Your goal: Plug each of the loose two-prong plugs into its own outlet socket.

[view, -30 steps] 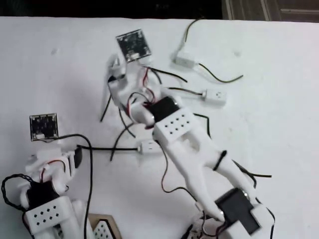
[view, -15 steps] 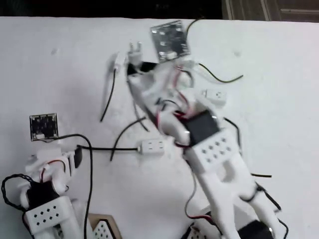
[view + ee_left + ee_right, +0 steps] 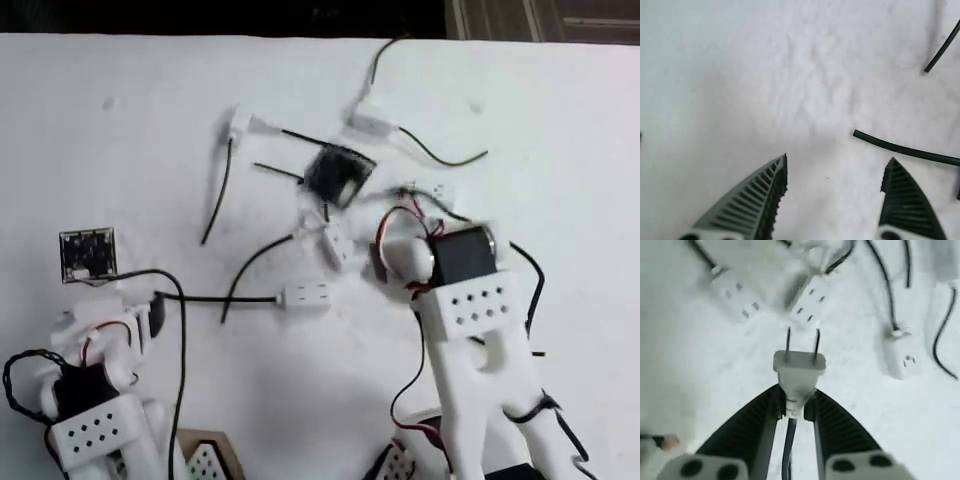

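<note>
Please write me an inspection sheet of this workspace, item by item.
Surface: white table, bare between the items.
Job's things: two-prong plug held, prongs toward the sockets; outlet socket lying free mid-table; another socket beside it.
Clutter: nothing seen.
Grippers: right gripper, jaws shut on the plug; left gripper, jaws open over bare table.
Cables: black cables loose, some crossing.
Surroundings: dark strip beyond the far edge.

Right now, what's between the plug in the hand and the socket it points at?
Just bare table. In the right wrist view, the plug faces the socket across an empty gap.
</note>
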You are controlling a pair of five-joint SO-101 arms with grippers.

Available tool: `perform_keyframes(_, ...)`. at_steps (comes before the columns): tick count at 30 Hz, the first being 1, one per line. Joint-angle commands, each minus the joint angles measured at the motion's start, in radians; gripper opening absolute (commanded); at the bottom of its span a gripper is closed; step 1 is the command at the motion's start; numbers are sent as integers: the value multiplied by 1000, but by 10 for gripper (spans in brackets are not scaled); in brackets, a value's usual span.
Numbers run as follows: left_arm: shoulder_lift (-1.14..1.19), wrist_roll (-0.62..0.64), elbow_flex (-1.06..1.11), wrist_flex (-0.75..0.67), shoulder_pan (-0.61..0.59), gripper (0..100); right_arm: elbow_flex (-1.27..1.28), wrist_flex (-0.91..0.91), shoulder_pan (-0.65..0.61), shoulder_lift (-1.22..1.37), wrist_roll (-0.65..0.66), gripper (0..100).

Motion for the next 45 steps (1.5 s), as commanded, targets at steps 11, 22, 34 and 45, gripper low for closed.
perform_keyframes(11,-12,-2,-2,-18,-1,303,166,-70,65,-39,385,334)
perform_keyframes(22,-12,-2,-2,-18,-1,303,227,-111,44,-28,-608,178)
perform_keyframes(34,-12,-2,0,-18,-1,302,325,-153,36,-27,-1247,159)
perform_keyframes(45,-12,-2,0,-18,-1,302,660,-458,-33,-27,-1254,155)
